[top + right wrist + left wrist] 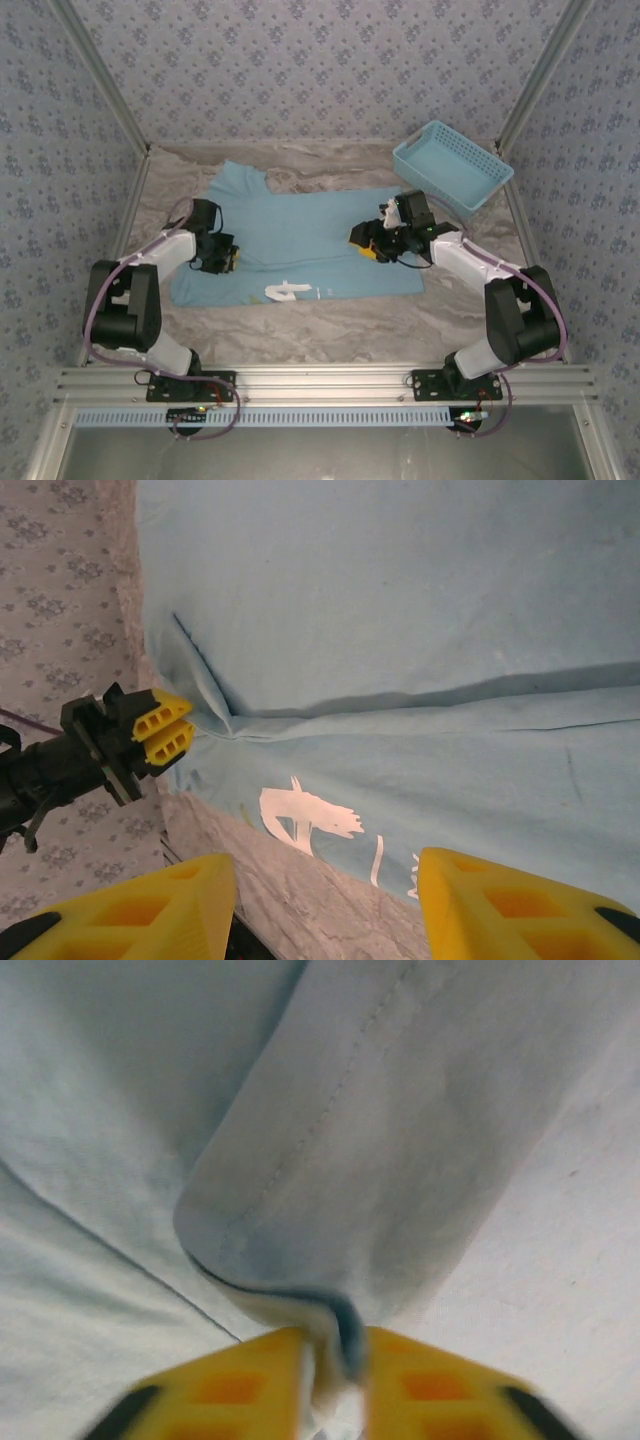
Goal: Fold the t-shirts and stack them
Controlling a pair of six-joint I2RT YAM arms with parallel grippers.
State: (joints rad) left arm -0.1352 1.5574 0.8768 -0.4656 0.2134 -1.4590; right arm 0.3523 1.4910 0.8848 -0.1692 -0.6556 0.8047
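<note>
The t-shirt [300, 240] lies flat in the middle of the tabletop [330, 320], its long side running left to right. One bit sticks out toward the upper left, and the white letters sit by the lower edge. My left claw [224, 258] is pinched tight on a fold at the shirt's left edge. My right claw [366, 240] hangs partly open over the right part — holding nothing.

The t-shirt [300, 235] is soft matt cloth — the basket [455, 162], smooth plastic.
</note>
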